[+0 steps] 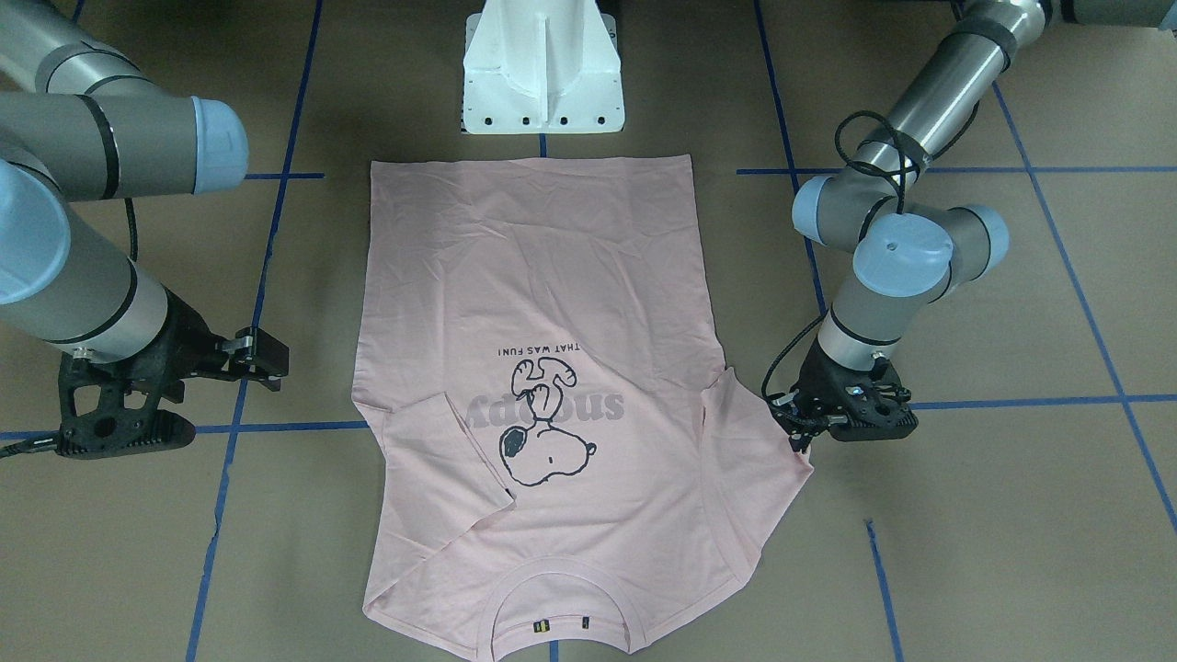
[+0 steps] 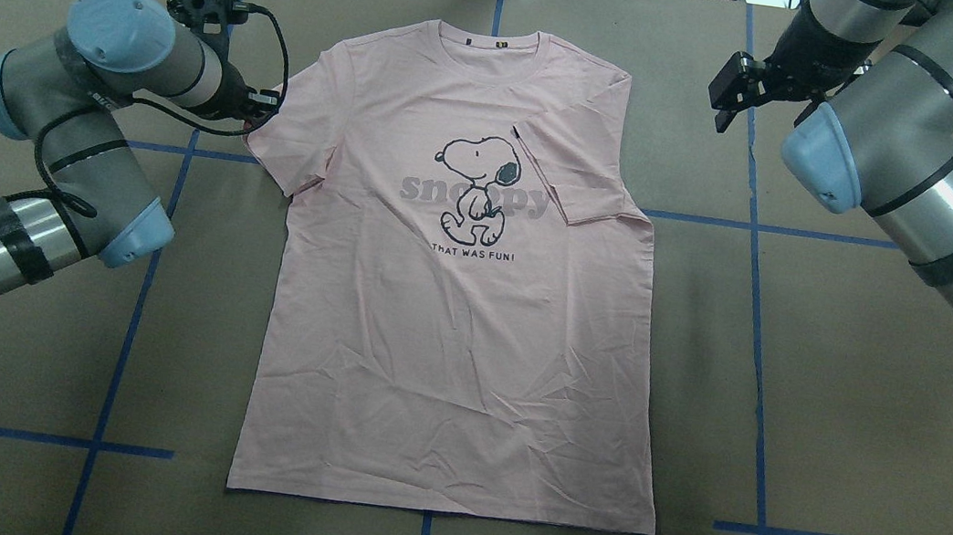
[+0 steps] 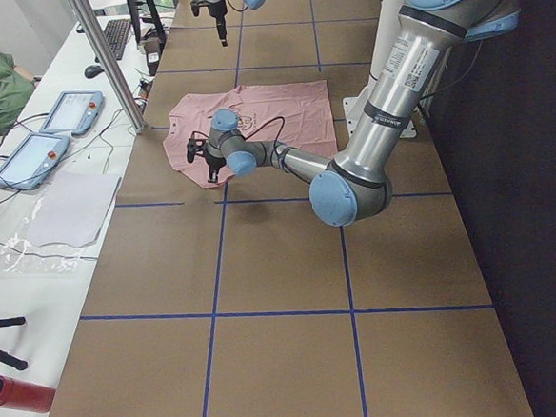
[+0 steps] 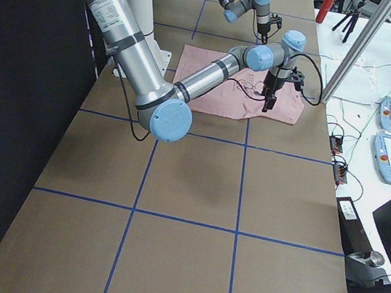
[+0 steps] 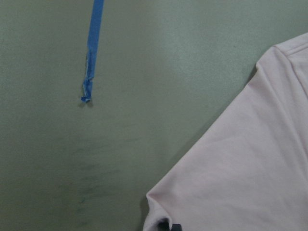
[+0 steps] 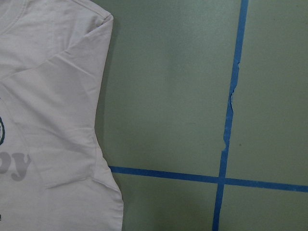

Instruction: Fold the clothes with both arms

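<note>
A: Pale pink short-sleeved T-shirt (image 2: 457,348) on the brown paper-covered worktop (image 2: 837,398). Step in hand, by my reading: folding the left sleeve (image 2: 296,133) inward. How to do it well?

B: Lift low and carry the corner toward the print. Lay it flat to mirror the right sleeve (image 2: 575,179), which lies folded over the chest. Avoid dragging the body cloth.

A: Pincers?

B: Left gripper (image 2: 261,112) is narrow, tips pinching that sleeve's corner in the wrist view. Right gripper (image 2: 727,98) hangs near the far edge, clear of the cloth. Wide or narrow, cannot tell.

A: The garment?

B: Mid-worktop, face up. Ribbed collar (image 2: 489,44) toward the far edge, hem toward the robot's edge. Black-outlined Snoopy cartoon (image 2: 476,189) over grey lettering. Thin, limp, lightly creased.
</note>
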Available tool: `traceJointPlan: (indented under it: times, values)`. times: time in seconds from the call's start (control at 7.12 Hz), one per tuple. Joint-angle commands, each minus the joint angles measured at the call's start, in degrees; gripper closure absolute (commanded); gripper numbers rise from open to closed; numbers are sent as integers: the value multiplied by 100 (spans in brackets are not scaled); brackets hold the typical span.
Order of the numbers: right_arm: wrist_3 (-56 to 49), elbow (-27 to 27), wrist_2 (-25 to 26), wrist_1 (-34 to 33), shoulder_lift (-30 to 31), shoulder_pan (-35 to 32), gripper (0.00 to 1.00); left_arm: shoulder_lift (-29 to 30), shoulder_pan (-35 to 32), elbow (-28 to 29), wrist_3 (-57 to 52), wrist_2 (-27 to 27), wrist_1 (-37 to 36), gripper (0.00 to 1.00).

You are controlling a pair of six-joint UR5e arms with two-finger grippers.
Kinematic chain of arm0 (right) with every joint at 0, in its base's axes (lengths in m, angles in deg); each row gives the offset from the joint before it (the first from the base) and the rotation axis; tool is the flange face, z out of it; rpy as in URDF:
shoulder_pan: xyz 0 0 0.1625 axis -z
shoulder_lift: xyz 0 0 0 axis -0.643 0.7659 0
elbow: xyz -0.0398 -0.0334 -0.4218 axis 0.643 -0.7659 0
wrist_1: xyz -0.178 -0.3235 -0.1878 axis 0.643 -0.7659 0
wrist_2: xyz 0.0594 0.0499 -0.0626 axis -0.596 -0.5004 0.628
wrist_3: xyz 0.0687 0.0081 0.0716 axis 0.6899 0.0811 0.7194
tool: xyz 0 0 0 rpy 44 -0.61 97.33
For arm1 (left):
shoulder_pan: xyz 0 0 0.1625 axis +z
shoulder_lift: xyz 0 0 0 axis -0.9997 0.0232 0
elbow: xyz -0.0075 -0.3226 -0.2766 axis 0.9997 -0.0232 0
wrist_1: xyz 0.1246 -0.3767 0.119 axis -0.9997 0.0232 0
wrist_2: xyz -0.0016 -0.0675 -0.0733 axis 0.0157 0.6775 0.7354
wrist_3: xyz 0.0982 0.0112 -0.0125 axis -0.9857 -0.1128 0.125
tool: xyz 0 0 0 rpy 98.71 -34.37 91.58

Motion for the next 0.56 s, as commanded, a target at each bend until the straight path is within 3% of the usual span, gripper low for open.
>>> traceJointPlan:
  times: [0.0,0.42]
  values:
    - [0,0,-9,0,9,-19,0,841,29,-5,741,20,-647,100]
    - [-9,0,-18,9,88,-28,0,2186,336,1257,1464,-15,-605,100]
